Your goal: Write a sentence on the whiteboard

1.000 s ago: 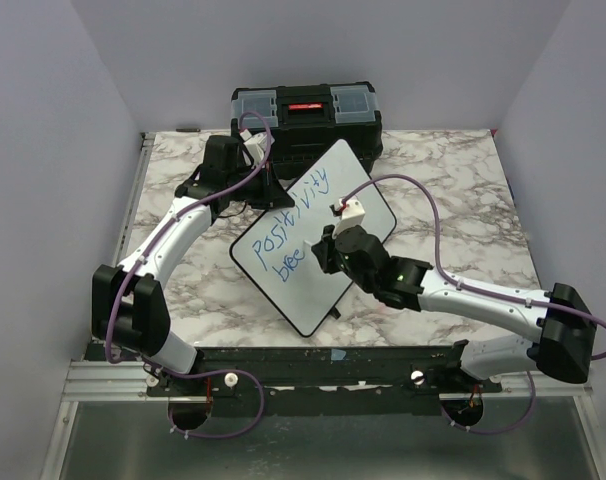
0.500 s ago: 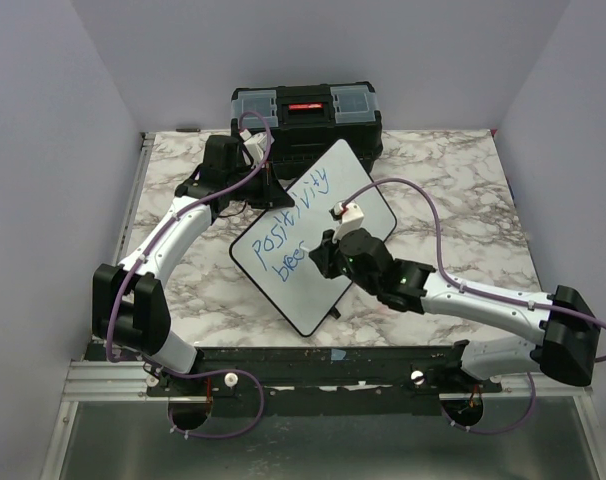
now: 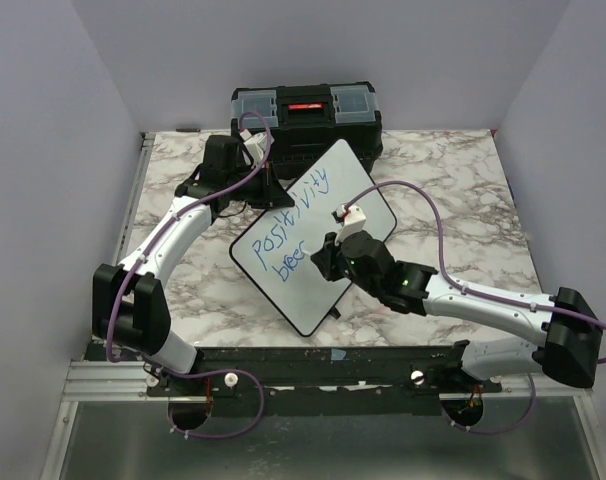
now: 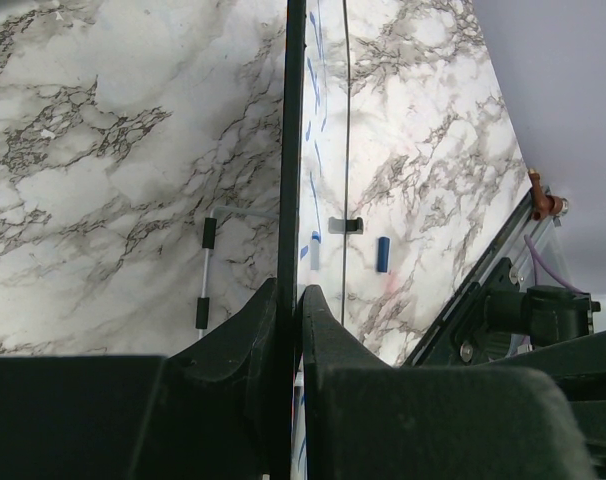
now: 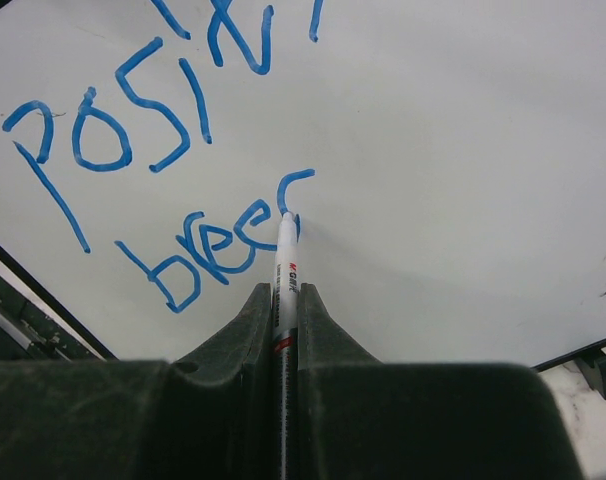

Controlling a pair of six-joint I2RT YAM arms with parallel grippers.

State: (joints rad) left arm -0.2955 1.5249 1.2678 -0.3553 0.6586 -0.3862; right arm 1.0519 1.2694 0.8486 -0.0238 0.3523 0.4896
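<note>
Top view, board: you see the large, glossy white rectangular whiteboard, with rounded corners and a thin black frame. It sits cornerwise on the grey-veined marble-pattern table, its far corner close to the black plastic toolbox with clear lid compartments.
Top view, writing: the blue handwritten sentence runs in two slanted lines across the board's left half.
Top view, left arm: your left gripper meets the board's upper-left edge.
Top view, right arm: your right gripper sits over the board's middle, beside the lower line. A smooth purple cable arches above the arm.
Left wrist view, board: you look along the whiteboard nearly edge-on. Its frame is a thin dark line, with blue strokes on the shiny face to the right.
Left wrist view, grip: the matte black fingers of the left gripper are pressed together on the frame edge.
Right wrist view, tool: the right gripper pinches a slim white marker between its dark, curved fingers.
Right wrist view, tip: the marker's nib touches the whiteboard at the foot of a fresh curved stroke.
Right wrist view, text: the sentence reads "posit…" above and "bree" below in thick, slightly uneven blue.
</note>
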